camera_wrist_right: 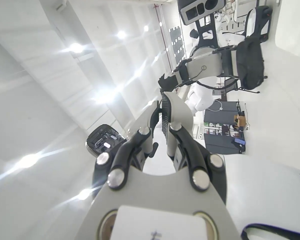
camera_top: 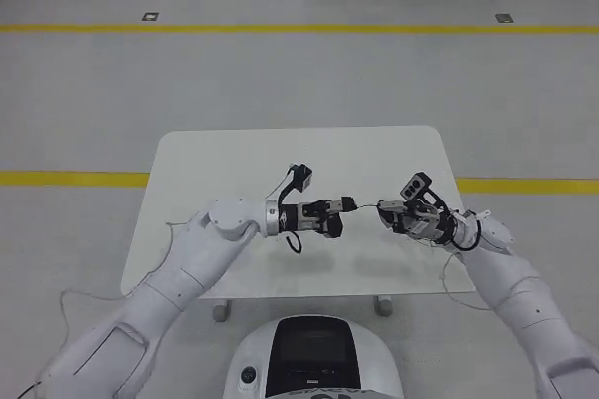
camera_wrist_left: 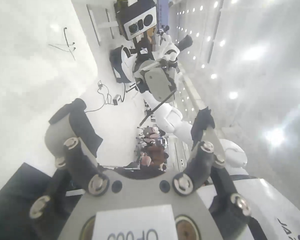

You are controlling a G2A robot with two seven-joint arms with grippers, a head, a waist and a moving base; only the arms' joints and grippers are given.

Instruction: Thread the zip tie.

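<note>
Grey floor crossed by two yellow lines (camera_top: 299, 28) surrounds one white tabletop (camera_top: 230, 160). Above its middle two claws face each other, one per arm, with one zip tie (camera_wrist_left: 158, 106) between them.

In the top view the left claw (camera_top: 336, 211) sits on the 9 o'clock side and the right claw (camera_top: 385, 212) on the 3 o'clock side, near each other but apart. The left claw is spread wide, its two fingers (camera_wrist_left: 75, 116) well apart and holding nothing. The right claw's fingers are drawn almost together and pinch one end of the zip tie.

The zip tie is a thin black strip held off the tabletop. Seen from above, its long axis runs from 3 o'clock to 9 o'clock, and the free end points at 9 o'clock, toward the gap between the left claw's fingers. Whether that end touches the left claw cannot be told
</note>
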